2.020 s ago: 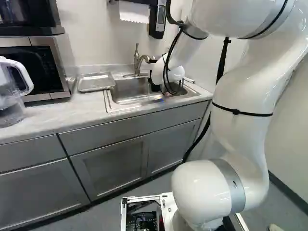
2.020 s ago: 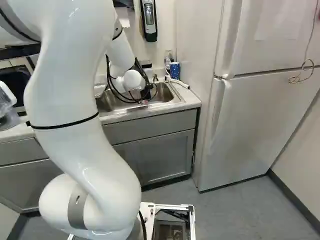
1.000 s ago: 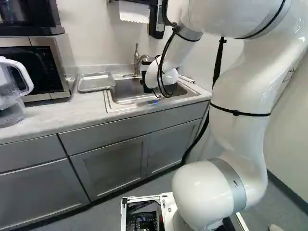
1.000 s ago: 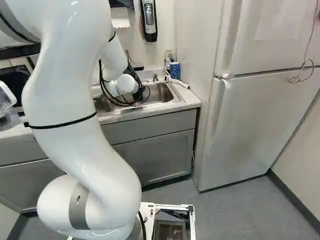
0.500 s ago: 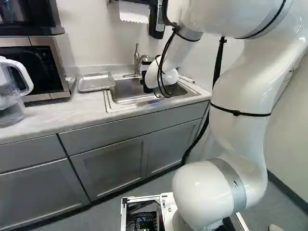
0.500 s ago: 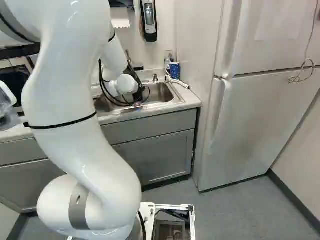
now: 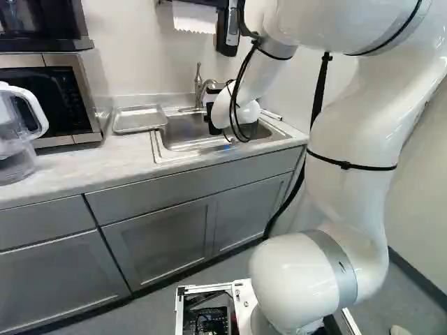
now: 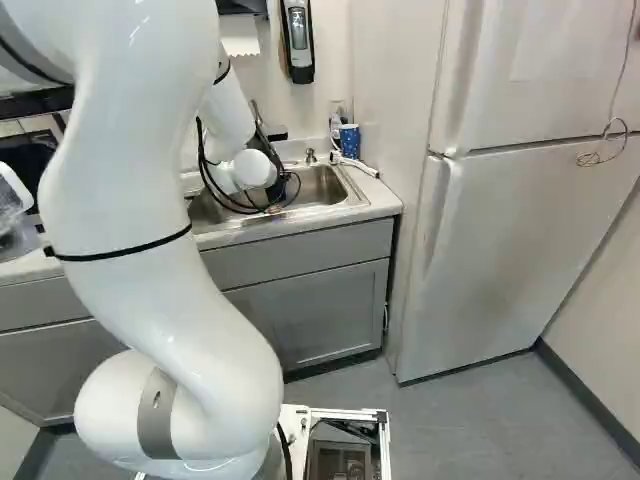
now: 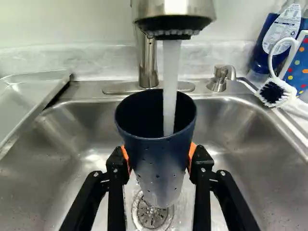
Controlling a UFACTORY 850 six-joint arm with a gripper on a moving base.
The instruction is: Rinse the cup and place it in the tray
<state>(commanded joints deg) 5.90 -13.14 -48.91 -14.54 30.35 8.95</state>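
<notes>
1. The step in hand looks to be the rinse: a stream of water falls from the faucet head into the open mouth of the dark blue cup.
2. The jaws hold the cup between them, an orange pad against one side and its fellow against the other. The cup is close to upright over the drain, inside the sink and below the faucet head.
3. How full the cup is cannot be seen. I'd judge the task about midway, with placing left to do.
4. Next, once the inside is well washed, the cup should be tipped so it empties into the sink, then lifted clear of the faucet and carried to the metal tray on the counter beside the sink. Water collecting could make it heavier, and wet sides might slip, so a steady hold matters.
5. As for writing, the blue bottle behind the brush wears a white label with print, which I leave unread. The nearby blue container shows coloured dots. Any marks on the microwave are too small to make out.
</notes>
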